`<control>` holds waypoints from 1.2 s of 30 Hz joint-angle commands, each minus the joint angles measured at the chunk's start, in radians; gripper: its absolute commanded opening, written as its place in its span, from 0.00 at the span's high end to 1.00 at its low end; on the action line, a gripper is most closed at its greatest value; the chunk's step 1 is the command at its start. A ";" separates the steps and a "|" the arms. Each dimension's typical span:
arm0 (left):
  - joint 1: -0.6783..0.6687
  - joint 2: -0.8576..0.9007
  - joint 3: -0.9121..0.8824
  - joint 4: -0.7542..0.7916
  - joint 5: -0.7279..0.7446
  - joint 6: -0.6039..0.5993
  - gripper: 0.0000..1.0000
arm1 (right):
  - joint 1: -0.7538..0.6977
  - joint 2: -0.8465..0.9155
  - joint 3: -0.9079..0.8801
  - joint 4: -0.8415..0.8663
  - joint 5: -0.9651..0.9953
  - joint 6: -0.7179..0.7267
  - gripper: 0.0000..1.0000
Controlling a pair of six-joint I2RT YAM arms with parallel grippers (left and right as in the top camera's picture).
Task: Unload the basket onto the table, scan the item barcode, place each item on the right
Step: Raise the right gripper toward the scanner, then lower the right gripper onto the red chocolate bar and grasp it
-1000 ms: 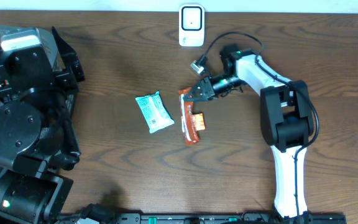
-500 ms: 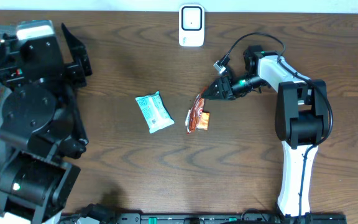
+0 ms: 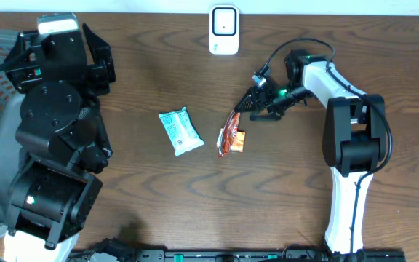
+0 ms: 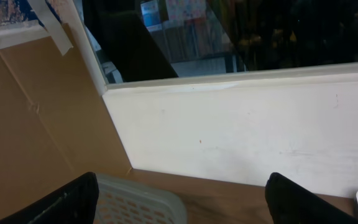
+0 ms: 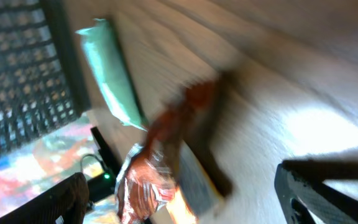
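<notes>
Evidently the red snack packet (image 3: 230, 137), lying loose just beside the wide-open, empty right gripper (image 3: 240, 108), is judged light, crinkly and slippery, best pinched across its far sealed end.

we count three packs: one green pack (image 3: 179, 132), one red pack and one orange pack (image 3: 230, 137). we count one white scanner (image 3: 224, 29) and one basket (image 4: 143, 200).
</notes>
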 commanded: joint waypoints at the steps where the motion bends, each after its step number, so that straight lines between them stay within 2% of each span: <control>1: 0.004 -0.004 -0.005 0.003 -0.001 -0.008 0.14 | 0.024 -0.013 0.054 -0.066 0.385 0.272 0.06; 6: 0.004 -0.004 -0.005 0.005 -0.001 -0.008 0.14 | 0.105 -0.046 0.132 -0.168 0.547 0.428 0.02; 13: 0.004 -0.016 -0.005 0.010 -0.001 -0.008 0.14 | 0.194 -0.049 0.163 -0.148 0.548 0.569 0.01; 17: 0.004 -0.027 -0.005 0.009 -0.001 -0.008 0.14 | 0.202 -0.049 0.173 -0.166 0.554 0.594 0.09; 22: 0.004 -0.038 -0.005 0.007 -0.001 -0.008 0.14 | 0.195 -0.049 0.224 -0.223 0.686 0.617 0.09; 24: 0.004 -0.038 -0.005 0.006 -0.001 -0.009 0.14 | 0.185 -0.049 0.255 -0.245 0.713 0.583 0.08; 28: 0.004 -0.036 -0.005 0.006 -0.001 -0.008 0.14 | 0.171 -0.050 0.363 -0.288 0.682 0.385 0.05; 29: 0.004 -0.036 -0.005 0.006 -0.001 -0.009 0.14 | 0.169 -0.050 0.406 -0.306 0.647 0.297 0.02; 32: 0.004 -0.036 -0.005 0.006 -0.001 -0.009 0.14 | 0.172 -0.050 0.467 -0.332 0.514 0.079 0.01; 34: 0.004 -0.036 -0.005 0.006 -0.001 -0.008 0.14 | 0.179 -0.049 0.470 -0.332 0.454 -0.007 0.01; 36: 0.004 -0.036 -0.005 0.007 -0.001 -0.008 0.14 | 0.186 -0.045 0.460 -0.329 0.454 -0.034 0.01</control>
